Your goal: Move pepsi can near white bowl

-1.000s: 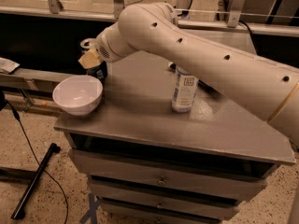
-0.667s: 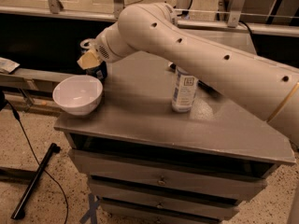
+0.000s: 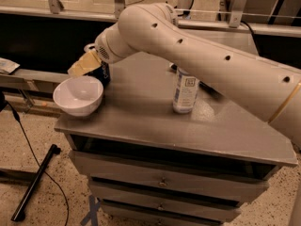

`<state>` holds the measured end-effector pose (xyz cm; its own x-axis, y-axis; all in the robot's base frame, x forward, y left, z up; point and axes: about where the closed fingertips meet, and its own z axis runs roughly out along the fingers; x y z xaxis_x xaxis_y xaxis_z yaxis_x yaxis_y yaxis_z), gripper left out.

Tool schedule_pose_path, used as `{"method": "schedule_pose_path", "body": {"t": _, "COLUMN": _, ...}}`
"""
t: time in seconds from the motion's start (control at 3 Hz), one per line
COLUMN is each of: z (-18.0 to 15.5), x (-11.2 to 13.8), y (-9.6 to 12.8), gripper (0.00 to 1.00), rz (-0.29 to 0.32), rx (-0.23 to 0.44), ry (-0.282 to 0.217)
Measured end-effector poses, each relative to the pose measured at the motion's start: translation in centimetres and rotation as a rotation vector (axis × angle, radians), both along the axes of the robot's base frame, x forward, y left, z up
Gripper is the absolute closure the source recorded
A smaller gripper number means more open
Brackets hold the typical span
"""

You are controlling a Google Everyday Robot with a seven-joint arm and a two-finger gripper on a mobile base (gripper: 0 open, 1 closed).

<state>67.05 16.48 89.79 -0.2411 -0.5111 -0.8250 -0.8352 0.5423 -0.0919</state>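
The pepsi can (image 3: 103, 72) is a small dark blue can standing on the grey table (image 3: 141, 121) near its far left corner, just behind the right rim of the white bowl (image 3: 78, 95). Most of the can is hidden by my gripper (image 3: 89, 62), which sits right at the can's top and left side, above the bowl's far rim. The cream arm (image 3: 197, 55) reaches in from the right across the table.
A clear plastic water bottle (image 3: 184, 91) with a white label stands upright mid-table, under the arm. The table's front has drawers (image 3: 162, 180). A dark rod (image 3: 35, 182) and a cable lie on the floor at the left. A metal rail runs behind.
My gripper has opened wider at the can. The bowl and the bottle have not moved.
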Motion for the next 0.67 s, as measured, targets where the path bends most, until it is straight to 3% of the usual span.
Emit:
{"method": "schedule_pose_path", "body": {"t": 0.33, "z": 1.9, "x": 0.3, "y": -1.1, "gripper": 0.00, "rz": -0.022, "rx": 0.053, "ry": -0.016}}
{"method": "schedule_pose_path", "body": {"t": 0.67, "z": 5.9, "x": 0.9, "y": -3.7, "gripper": 0.00, "rz": -0.062, "rx": 0.086, "ry": -0.073}}
